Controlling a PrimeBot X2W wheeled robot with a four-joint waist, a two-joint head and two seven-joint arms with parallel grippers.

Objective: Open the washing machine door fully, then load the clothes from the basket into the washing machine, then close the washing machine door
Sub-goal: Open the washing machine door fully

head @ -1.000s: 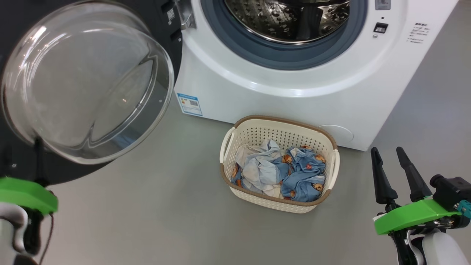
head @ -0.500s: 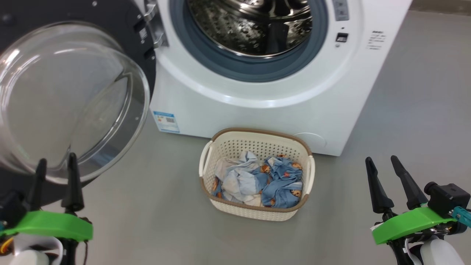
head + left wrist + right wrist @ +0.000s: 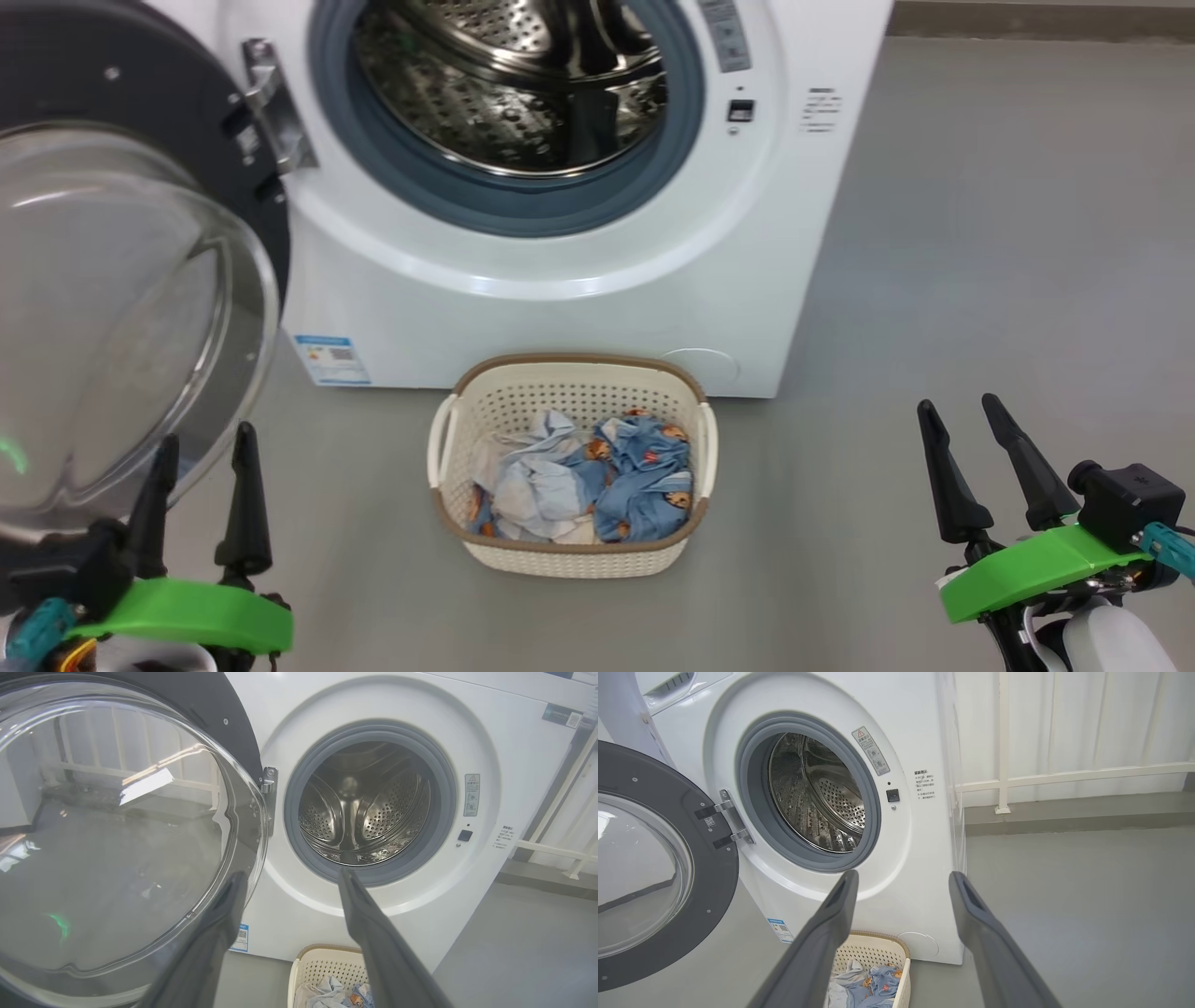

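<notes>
The white washing machine (image 3: 560, 308) stands with its steel drum (image 3: 509, 84) exposed. Its black washing machine door (image 3: 112, 308) with the clear glass bowl is swung wide open to the left. On the floor in front sits the cream basket (image 3: 569, 551) holding blue and pale clothes (image 3: 583, 476) printed with bears. My left gripper (image 3: 205, 446) is open at the lower left, just below the door's glass, holding nothing. Well right of the basket, my right gripper (image 3: 957, 409) is open and empty too. The left wrist view shows the door (image 3: 117, 826), drum (image 3: 369, 812) and basket (image 3: 327, 966).
Grey floor (image 3: 980, 233) spreads to the right of the machine. In the right wrist view a white railing (image 3: 1064, 774) and pale wall run behind the machine (image 3: 920, 858). A blue label (image 3: 333, 359) sits low on the machine's front.
The head camera has swung, so the machine, door and basket sit further left and lower in view. My left gripper has come further into view, fingers up. The right gripper has hardly moved.
</notes>
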